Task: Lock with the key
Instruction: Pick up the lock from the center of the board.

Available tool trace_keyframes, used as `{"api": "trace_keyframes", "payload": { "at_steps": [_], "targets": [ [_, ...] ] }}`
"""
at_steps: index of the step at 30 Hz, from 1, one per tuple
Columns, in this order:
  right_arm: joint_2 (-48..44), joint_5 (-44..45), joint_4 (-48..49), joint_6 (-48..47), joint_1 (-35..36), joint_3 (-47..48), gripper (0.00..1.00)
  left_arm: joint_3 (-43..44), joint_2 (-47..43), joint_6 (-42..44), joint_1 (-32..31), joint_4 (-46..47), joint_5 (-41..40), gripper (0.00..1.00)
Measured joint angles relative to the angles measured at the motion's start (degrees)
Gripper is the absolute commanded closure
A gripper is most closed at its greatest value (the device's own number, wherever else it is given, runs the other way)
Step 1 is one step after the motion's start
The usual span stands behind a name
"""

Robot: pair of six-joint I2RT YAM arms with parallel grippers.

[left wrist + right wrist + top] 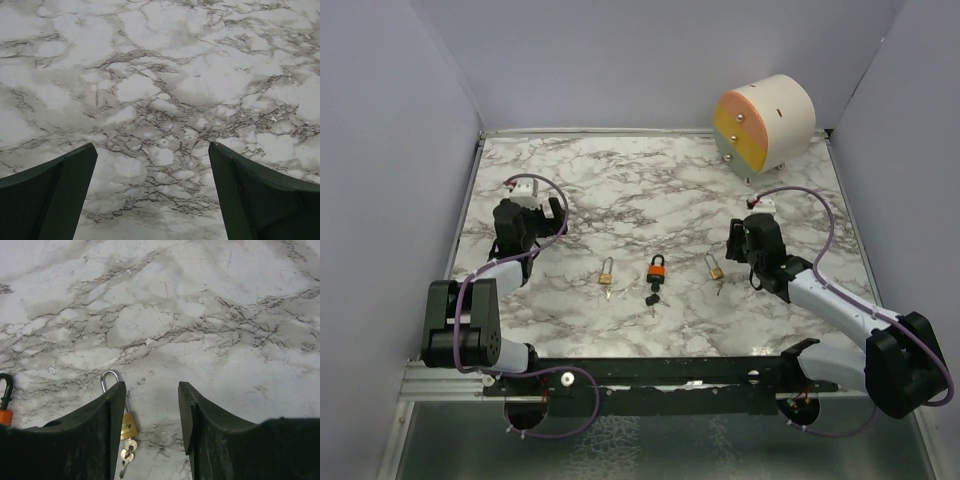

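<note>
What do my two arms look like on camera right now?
The left arm and right arm each have black joints and white link sections, with a purple cable looping along them. The fingers look dark green, flat and tapered.

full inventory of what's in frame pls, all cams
left brass padlock: 1, brass, silver shackle, left of the row at mid-table
orange padlock: 1, orange body, dark shackle, middle of the row
dark keys: 1 bunch, black, at the orange padlock's near end
right brass padlock: 1, brass, silver shackle, right of the row
silver keys: 1 bunch, silver, at the right brass padlock's base
drum: 1, cream, orange-yellow-pink face, far right corner, on its side
table: 1, white-grey marble
left claw: 1, dark green, open, over bare marble
right claw: 1, dark, open, empty, beside the right brass padlock
</note>
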Motion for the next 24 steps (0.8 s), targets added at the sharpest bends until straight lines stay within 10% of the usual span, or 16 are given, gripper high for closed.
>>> {"api": "trace_keyframes", "payload": {
  "at_steps": [8, 17, 24],
  "targets": [
    [1.18, -1.77, -5.27, 1.86, 2.78, 2.40, 0.49, 1.70, 1.64, 0.02, -0.26, -0.02, 7.04, 0.01],
    [0.52, -6.75, -11.13, 5.03, 4.70, 2.56, 0.17, 2.56, 2.60, -0.02, -0.26, -0.02, 10.12, 0.01],
    [0.39, -7.30, -12.00, 6.91, 7.37, 1.36, 0.19, 2.56, 2.69, 0.00, -0.33, -0.04, 10.27, 0.01]
  ]
}}
